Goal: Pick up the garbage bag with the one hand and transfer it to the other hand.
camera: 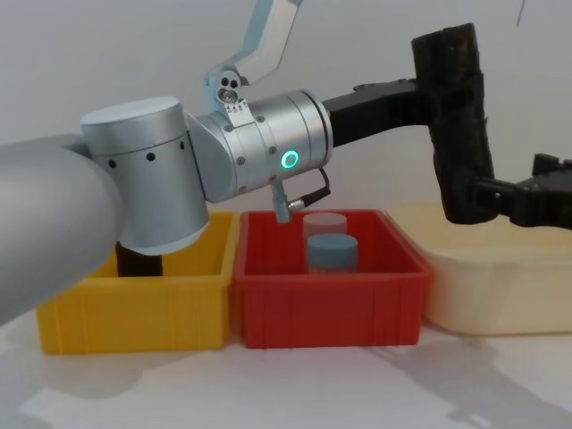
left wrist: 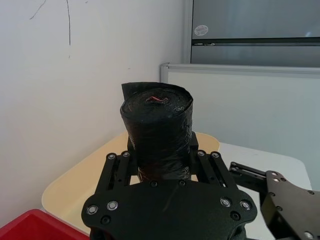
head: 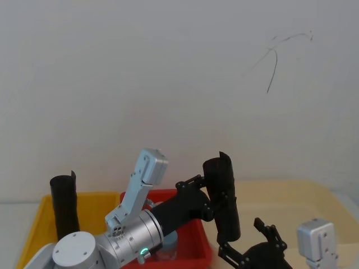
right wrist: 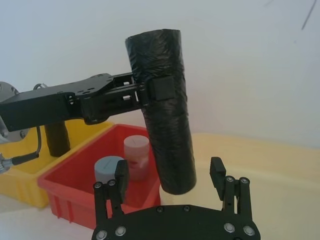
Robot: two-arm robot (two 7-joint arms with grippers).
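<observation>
One white wall (head: 168,67) behind garbage bag (head: 222,196)

From my console I count two tightly rolled black plastic cylinders: the garbage bag (head: 221,193) and a second roll (head: 64,204). There are three rectangular plastic bins, a yellow bin (camera: 134,308), a red bin (camera: 326,308) and a cream bin (camera: 500,295), plus two small round containers, a grey-blue container (camera: 332,250) and a translucent pinkish container (right wrist: 136,150). I also count two black pincers, the left pincer (left wrist: 162,150) and the right pincer (right wrist: 170,172).
</observation>
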